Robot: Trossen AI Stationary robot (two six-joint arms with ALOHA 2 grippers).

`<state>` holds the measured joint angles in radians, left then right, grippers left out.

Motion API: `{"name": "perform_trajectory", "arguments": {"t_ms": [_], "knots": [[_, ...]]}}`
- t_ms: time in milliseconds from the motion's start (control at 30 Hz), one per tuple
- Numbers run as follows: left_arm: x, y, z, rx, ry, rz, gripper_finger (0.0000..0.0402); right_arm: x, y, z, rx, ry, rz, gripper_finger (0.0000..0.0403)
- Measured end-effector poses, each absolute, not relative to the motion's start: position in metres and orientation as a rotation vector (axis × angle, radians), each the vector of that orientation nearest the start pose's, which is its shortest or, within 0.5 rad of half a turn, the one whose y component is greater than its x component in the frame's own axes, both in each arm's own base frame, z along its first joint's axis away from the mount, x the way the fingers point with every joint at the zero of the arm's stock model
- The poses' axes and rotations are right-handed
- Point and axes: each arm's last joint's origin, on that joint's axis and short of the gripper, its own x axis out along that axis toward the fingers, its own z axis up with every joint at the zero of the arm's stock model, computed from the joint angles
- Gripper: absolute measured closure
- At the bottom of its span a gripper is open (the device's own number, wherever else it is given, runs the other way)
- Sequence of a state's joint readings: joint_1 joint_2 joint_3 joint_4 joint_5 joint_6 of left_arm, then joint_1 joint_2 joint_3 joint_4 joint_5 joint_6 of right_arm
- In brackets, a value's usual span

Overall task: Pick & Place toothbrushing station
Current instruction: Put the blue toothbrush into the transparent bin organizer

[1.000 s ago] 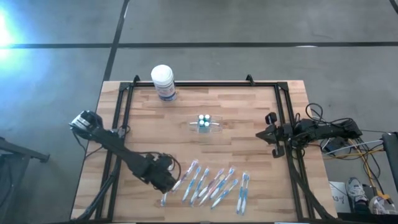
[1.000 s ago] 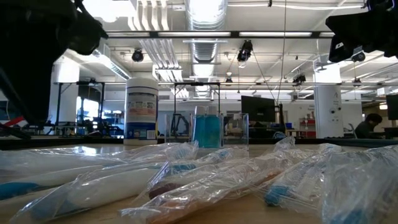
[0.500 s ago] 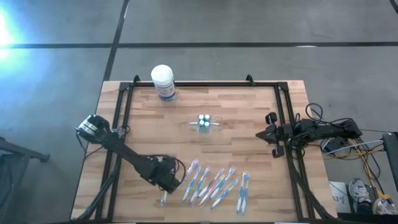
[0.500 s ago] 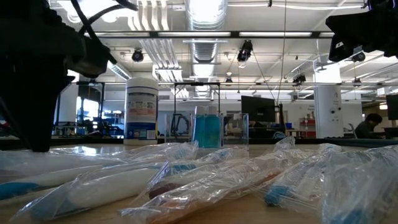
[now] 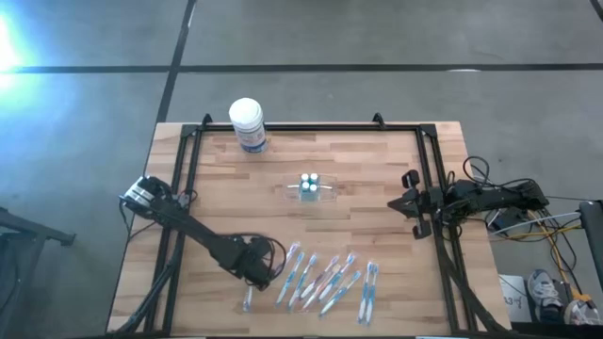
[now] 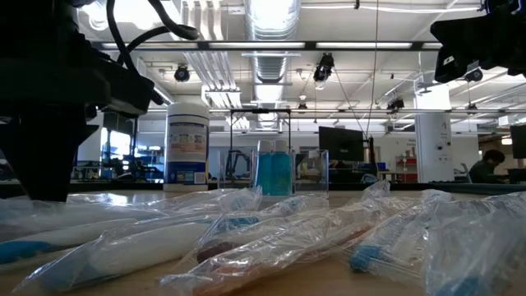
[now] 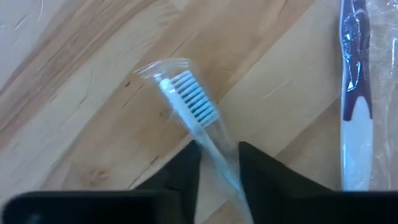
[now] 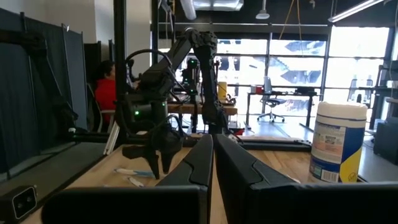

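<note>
Change: your left gripper (image 5: 256, 280) has come lower over the nearest wrapped toothbrush (image 7: 189, 106).
Left jaws: spread, straddling its handle, not pinching.
Right gripper (image 5: 407, 201): parked at worktop (image 5: 377, 160) edge, jaws pressed together.
Station (image 5: 312, 191): mid-worktop, untouched.
Progress: nothing placed yet.

Table (image 5: 367, 179): light wood planks, smooth matt finish, visible grain. Toothbrushes (image 5: 320, 282) in crinkly glossy clear plastic wrap. Toothbrushing station (image 5: 311, 193): clear glossy plastic. Tub (image 5: 247, 124): white plastic, paper label. Left gripper (image 7: 217, 168) fingers matt black.
</note>
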<state>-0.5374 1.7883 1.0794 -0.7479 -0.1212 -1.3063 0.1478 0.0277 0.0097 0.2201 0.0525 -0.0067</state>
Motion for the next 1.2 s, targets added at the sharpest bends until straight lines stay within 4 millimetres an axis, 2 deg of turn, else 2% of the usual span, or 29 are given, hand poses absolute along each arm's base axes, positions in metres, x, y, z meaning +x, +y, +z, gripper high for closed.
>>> {"name": "perform_trajectory", "arguments": {"t_ms": [167, 300, 467, 733, 1000, 1200], "knots": [[0.272, -0.153, 0.156, -0.574, 1.313, 0.533, 0.0385, 0.096, 0.013, 0.186, 0.013, -0.201, 0.095, 0.039], [0.273, -0.148, 0.163, -0.533, 1.253, 0.534, 0.0383, 0.096, 0.013, 0.186, 0.012, -0.202, 0.094, 0.039], [0.272, -0.142, 0.183, -0.452, 1.117, 0.532, 0.0393, 0.096, 0.013, 0.186, 0.009, -0.201, 0.094, 0.039], [0.258, -0.122, 0.246, -0.299, 0.793, 0.499, 0.0393, 0.096, 0.013, 0.186, 0.009, -0.201, 0.094, 0.039], [0.247, -0.101, 0.323, 0.012, 0.413, 0.308, 0.0392, 0.096, 0.013, 0.186, 0.009, -0.201, 0.093, 0.039], [0.25, -0.066, 0.369, 0.163, 0.15, 0.194, 0.0394, 0.096, 0.013, 0.186, 0.009, -0.202, 0.093, 0.039]]}}
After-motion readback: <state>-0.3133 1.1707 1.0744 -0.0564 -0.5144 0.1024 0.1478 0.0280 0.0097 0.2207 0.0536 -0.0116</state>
